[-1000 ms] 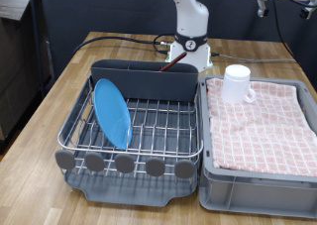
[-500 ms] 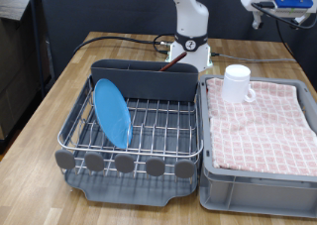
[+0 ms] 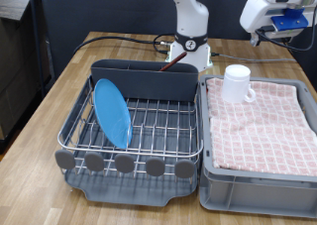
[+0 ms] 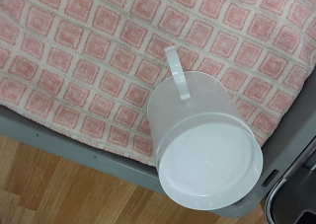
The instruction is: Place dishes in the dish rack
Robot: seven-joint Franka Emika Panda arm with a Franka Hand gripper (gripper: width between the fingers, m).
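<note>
Plate (image 3: 112,112) upright in dish rack (image 3: 149,121) | mug (image 3: 236,84) upside down on crate's checked cloth (image 3: 263,126) | gripper (image 3: 275,22) above mug, fully open

A robotics lab; robot arm base (image 3: 190,27) bolted to a wooden table (image 3: 59,96); cables (image 3: 119,42) trailing behind.

The robot arm (image 3: 188,17) is glossy white with rounded segments, blue at its hand.

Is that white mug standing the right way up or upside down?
Upside down: the mug shows a closed flat base on top, resting on the pink checked cloth.
</note>
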